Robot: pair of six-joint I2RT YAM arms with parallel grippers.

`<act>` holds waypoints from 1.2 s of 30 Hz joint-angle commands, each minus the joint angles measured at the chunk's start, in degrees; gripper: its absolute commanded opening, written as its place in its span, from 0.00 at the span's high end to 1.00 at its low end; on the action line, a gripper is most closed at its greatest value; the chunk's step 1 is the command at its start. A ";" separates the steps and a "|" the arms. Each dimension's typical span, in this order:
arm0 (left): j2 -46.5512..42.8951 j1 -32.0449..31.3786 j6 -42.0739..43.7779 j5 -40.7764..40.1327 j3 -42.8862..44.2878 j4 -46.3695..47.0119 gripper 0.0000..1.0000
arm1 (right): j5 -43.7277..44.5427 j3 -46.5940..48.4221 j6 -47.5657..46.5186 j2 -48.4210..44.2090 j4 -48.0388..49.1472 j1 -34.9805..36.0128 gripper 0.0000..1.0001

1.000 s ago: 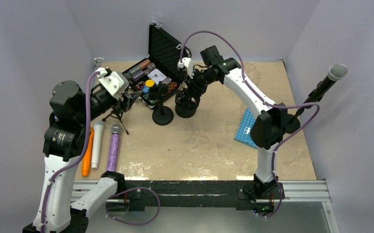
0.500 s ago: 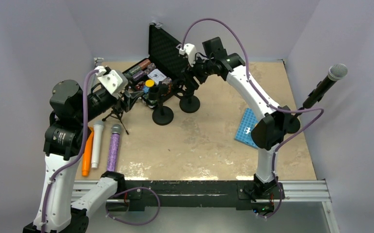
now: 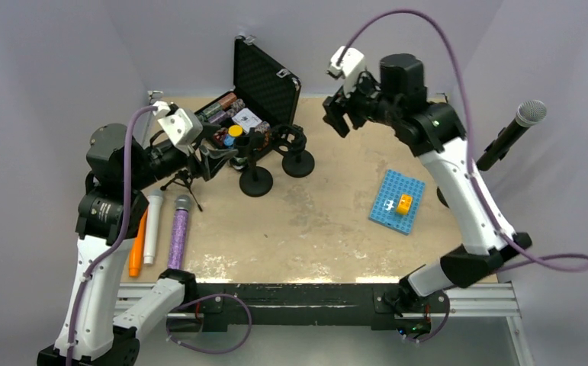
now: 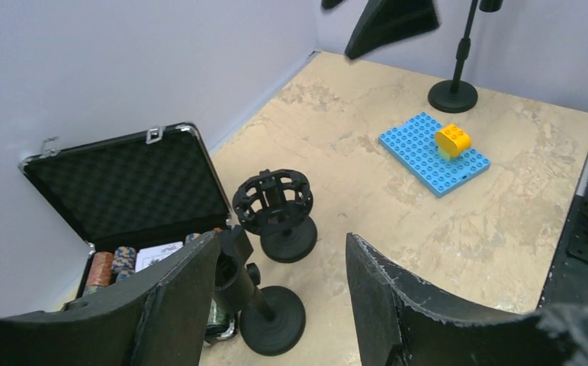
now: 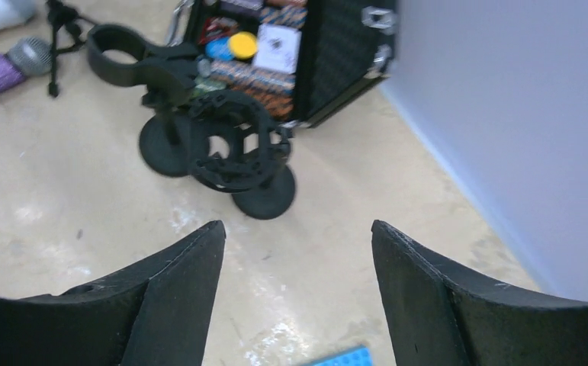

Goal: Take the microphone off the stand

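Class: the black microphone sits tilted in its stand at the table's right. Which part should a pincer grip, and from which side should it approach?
Probably the slim black handle of the microphone, below its silver head and above the stand. It leans up and rightward, so come from the open side over the table, left of it in the top view, jaws across the handle.

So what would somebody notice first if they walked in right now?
Probably the microphone sticking up on its stand by the right wall. Then the open black case at the back, with colourful bits inside, and the blue brick plate with a yellow block on it, right of the middle.
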 commanded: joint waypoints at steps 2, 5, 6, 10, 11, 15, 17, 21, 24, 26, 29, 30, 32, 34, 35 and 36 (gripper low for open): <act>2.05 0.39 -3.51 4.02 -0.87 3.28 0.34 | 16.47 -2.68 0.62 -11.90 5.19 -2.34 0.25; 3.18 0.34 -5.10 4.79 -0.53 5.09 0.34 | 27.32 -10.37 -4.59 -19.41 11.91 -6.23 0.23; 3.67 0.30 -5.22 5.03 -0.20 5.26 0.34 | 28.35 -11.74 -4.34 -21.58 13.30 -9.15 0.23; 5.47 -0.13 -5.78 5.64 1.55 5.87 0.34 | 30.90 -15.55 -1.95 -28.96 19.66 -22.16 0.23; 5.75 -0.14 -6.29 5.65 1.75 6.32 0.35 | 31.44 -17.27 -2.18 -30.91 21.90 -24.08 0.23; 6.36 -0.15 -7.40 5.94 2.07 7.22 0.35 | 33.55 -20.29 -2.69 -34.53 25.62 -29.88 0.22; 6.52 -0.14 -7.60 5.94 2.33 7.37 0.35 | 36.79 -21.86 -4.98 -34.66 28.53 -32.99 0.22; 6.42 -0.14 -7.59 5.87 2.84 7.36 0.35 | 39.31 -24.80 -8.69 -35.32 34.03 -36.26 0.21; 6.21 -0.14 -7.10 6.00 3.14 6.75 0.35 | 39.78 -26.01 -8.18 -34.75 34.47 -38.02 0.21; 5.95 -0.14 -6.59 6.02 3.07 6.29 0.35 | 39.16 -26.58 -5.23 -34.00 33.58 -40.93 0.20; 5.43 -0.14 -6.21 5.78 2.62 6.16 0.35 | 37.14 -26.97 -1.17 -32.45 32.08 -44.82 0.21; 5.18 -0.14 -6.12 5.72 2.43 6.12 0.35 | 36.88 -26.92 -0.50 -31.86 31.66 -45.44 0.21; 4.91 -0.14 -5.92 5.67 2.28 5.79 0.35 | 35.81 -26.97 0.41 -31.04 31.59 -46.47 0.22; 4.69 -0.14 -5.66 5.67 2.27 5.32 0.35 | 35.25 -26.71 1.22 -29.98 31.40 -47.06 0.23; 4.55 -0.14 -5.40 5.59 2.27 5.09 0.35 | 35.07 -26.40 2.18 -29.34 30.84 -47.50 0.25; 4.46 -0.14 -5.17 5.54 2.23 4.94 0.35 | 34.61 -26.00 3.46 -28.68 29.93 -47.99 0.26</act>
